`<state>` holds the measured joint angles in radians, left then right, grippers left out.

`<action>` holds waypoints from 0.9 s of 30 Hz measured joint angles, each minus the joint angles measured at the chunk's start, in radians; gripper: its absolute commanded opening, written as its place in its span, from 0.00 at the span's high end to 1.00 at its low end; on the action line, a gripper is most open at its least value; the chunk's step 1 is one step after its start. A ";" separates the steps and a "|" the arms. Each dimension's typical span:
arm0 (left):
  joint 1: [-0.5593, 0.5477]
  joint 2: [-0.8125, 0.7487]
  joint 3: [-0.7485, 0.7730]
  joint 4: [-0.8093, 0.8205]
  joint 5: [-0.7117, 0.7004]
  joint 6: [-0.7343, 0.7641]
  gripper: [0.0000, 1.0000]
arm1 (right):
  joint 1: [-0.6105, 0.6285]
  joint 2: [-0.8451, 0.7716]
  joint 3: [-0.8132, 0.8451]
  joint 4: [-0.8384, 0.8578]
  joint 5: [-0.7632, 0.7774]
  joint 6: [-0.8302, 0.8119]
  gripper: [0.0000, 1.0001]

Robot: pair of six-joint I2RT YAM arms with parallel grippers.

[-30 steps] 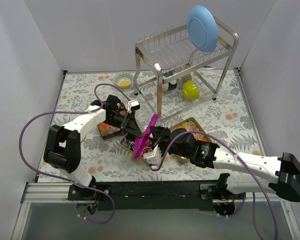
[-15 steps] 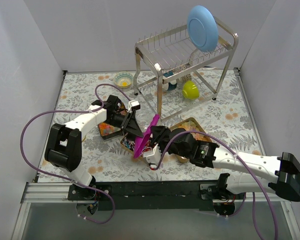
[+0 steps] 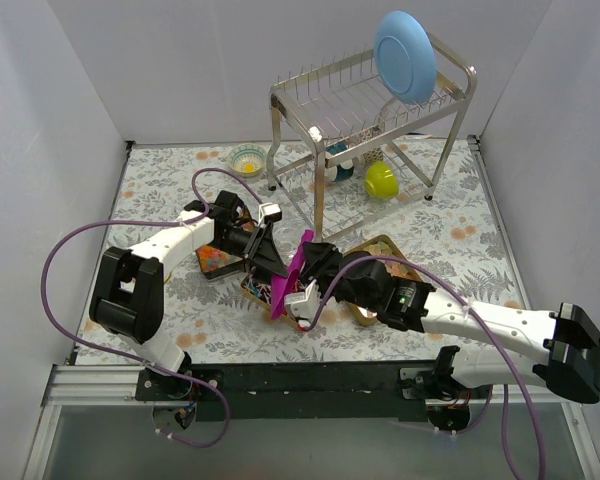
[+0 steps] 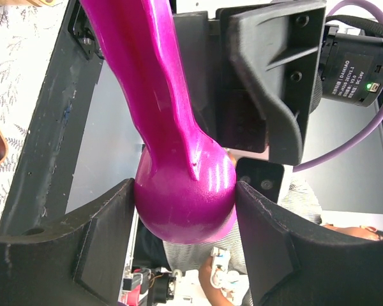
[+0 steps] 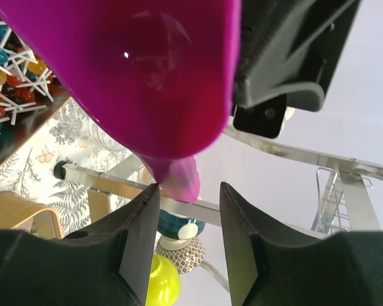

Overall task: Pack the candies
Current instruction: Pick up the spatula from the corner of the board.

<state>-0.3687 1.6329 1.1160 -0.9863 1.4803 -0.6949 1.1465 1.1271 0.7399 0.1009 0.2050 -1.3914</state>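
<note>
A magenta plastic scoop (image 3: 296, 265) stands tilted over a gold tray (image 3: 252, 292) filled with candies (image 3: 268, 288). My left gripper (image 3: 277, 270) is shut on the scoop's rounded bowl (image 4: 182, 191), which fills the space between both fingers. My right gripper (image 3: 311, 252) is open around the scoop's handle tip (image 5: 182, 182). The tip lies against one finger (image 5: 137, 236) and stands apart from the other. Candies (image 5: 6, 67) with white sticks show below the scoop in the right wrist view.
A second gold tray (image 3: 210, 262) lies under the left arm and a third (image 3: 385, 246) behind the right wrist. A steel dish rack (image 3: 310, 105) at the back holds a blue plate (image 3: 405, 55) and a yellow-green cup (image 3: 381, 180). A small bowl (image 3: 246, 158) sits by it.
My right gripper's jaws have parted from the scoop's handle, and the right wrist has shifted a little to the left. The left gripper keeps its hold on the scoop.
</note>
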 measured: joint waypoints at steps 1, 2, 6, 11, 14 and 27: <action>-0.001 0.000 0.000 0.000 0.000 -0.001 1.00 | -0.001 0.006 0.000 0.003 -0.009 -0.001 0.50; -0.001 0.000 0.000 0.000 -0.001 -0.002 1.00 | -0.002 0.012 0.000 0.005 -0.018 -0.003 0.50; -0.002 0.000 0.000 0.000 -0.001 -0.009 1.00 | -0.003 0.029 -0.008 0.020 -0.054 -0.014 0.50; -0.005 0.000 0.000 0.000 -0.002 -0.016 1.00 | -0.003 0.060 -0.026 0.071 -0.078 -0.033 0.54; -0.009 0.000 0.000 0.000 -0.014 -0.021 1.00 | -0.003 0.077 -0.035 0.099 -0.083 -0.050 0.80; 0.022 0.001 0.100 -0.075 0.025 0.038 0.29 | -0.028 0.004 0.055 -0.061 -0.060 -0.021 0.99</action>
<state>-0.3466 1.6337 1.2163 -1.0615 1.5055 -0.6567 1.1183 1.1313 0.7948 0.0395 0.1448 -1.4124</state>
